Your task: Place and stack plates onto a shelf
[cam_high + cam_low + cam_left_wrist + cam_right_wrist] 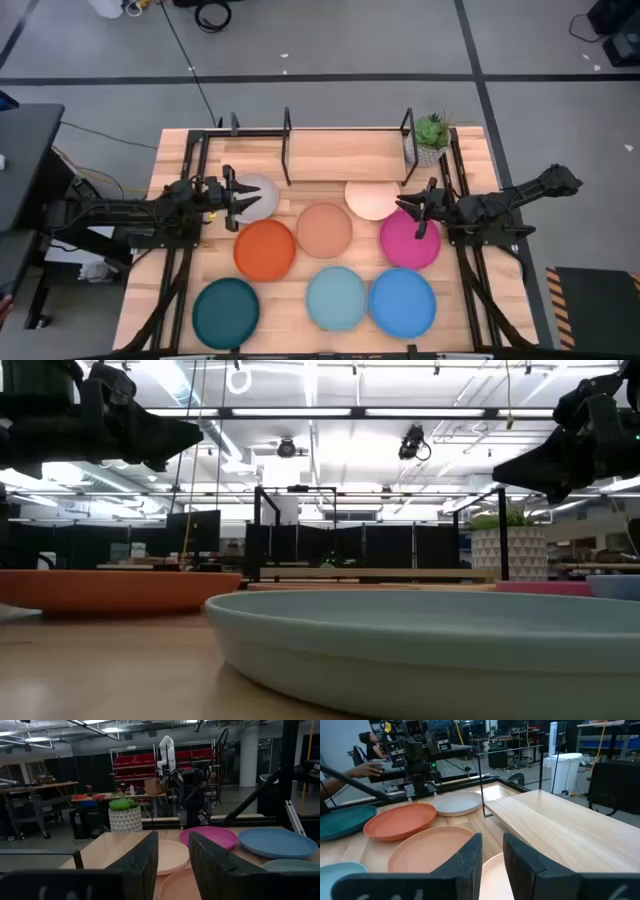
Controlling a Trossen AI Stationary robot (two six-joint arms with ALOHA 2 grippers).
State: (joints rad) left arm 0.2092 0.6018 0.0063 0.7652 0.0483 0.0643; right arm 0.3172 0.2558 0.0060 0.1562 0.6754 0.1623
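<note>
Light teal round matte plate fills the low view's foreground, flat on the wooden tabletop, hollow side up.

- All eight plates lie single on the tabletop, none stacked. Front row: dark teal plate, light teal, blue plate. Middle: orange plate, peach plate, magenta plate. Nearest the shelf: grey-white plate, cream plate.
- Light wooden plank shelf with thin black posts sits at the table's far edge, long axis running left to right. It carries nothing; a small potted plant stands on the table beside its right end.
- Plates are round, so no long axis.
- Left gripper hovers at the grey-white plate's left rim, fingers a little apart, empty.
- Right gripper hangs between cream and magenta plates, fingers narrowly apart, empty.

Judgement: first pick not yet made. Next move calls for lowering onto a rim, pinching it, then lifting clear of the neighbours onto the plank.
</note>
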